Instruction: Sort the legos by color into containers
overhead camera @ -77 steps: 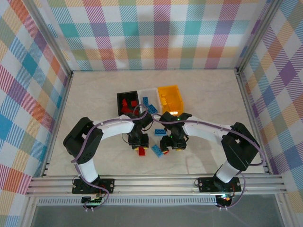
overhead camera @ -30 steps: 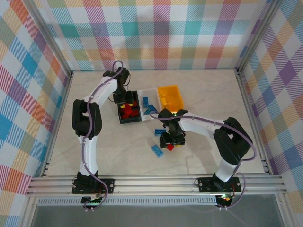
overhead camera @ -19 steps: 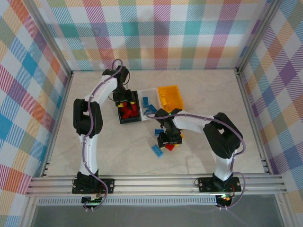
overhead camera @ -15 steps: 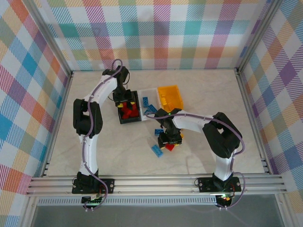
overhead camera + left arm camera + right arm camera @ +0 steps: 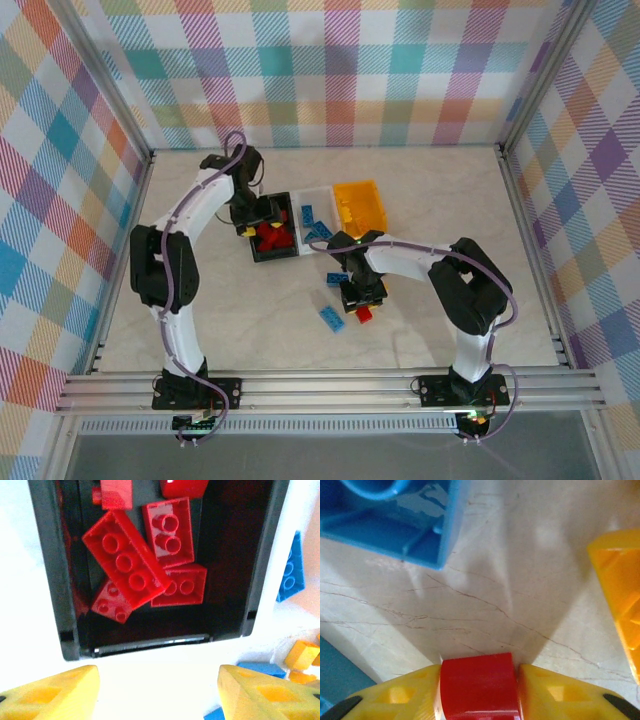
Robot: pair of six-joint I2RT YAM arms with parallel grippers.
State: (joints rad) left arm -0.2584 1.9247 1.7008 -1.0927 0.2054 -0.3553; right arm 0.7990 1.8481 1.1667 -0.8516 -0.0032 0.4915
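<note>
Over the black bin (image 5: 50,580), left fingers (image 5: 55,692) now hang released and empty, red legos (image 5: 125,562) inside. On the tabletop (image 5: 520,580), right fingers (image 5: 555,695) have clenched a red lego (image 5: 477,687), next for that bin.

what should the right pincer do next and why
Probably lift straight up: the right pincer is closed on a red brick down at the table, and the black bin holding red bricks lies farther back, to the left.
</note>
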